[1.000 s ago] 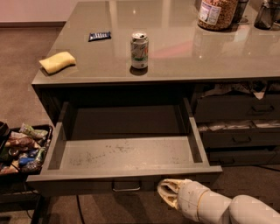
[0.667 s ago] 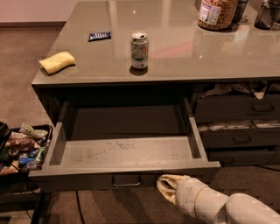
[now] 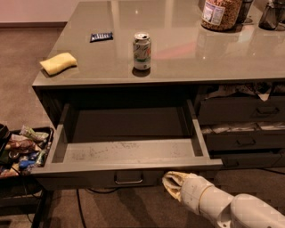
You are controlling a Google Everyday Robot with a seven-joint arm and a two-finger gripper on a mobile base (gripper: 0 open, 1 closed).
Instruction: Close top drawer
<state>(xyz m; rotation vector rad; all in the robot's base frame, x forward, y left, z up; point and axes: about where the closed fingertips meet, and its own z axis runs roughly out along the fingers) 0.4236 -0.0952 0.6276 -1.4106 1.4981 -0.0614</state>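
The top drawer [image 3: 129, 151] is pulled out from under the grey desk top [image 3: 178, 53]. It is wide, shallow and dark grey-olive, with a speckled dusty floor and nothing in it. A small metal loop handle [image 3: 128, 178] sits at the centre of its flat front. My gripper [image 3: 170, 182] is at the bottom of the view, just below and in front of the drawer front's right part, to the right of the handle. Its pale arm runs off to the lower right.
On the desk stand a drink can [image 3: 141, 51], a yellow sponge [image 3: 58, 63], a dark snack bar [image 3: 101, 36] and a jar [image 3: 220, 13]. Narrower grey drawers [image 3: 242, 111] with paper poking out are at right. A black tray of snack packets [image 3: 22, 151] stands at left.
The gripper has stayed in front of the drawer's right part, shifting slightly forward. The drawer still stands open.
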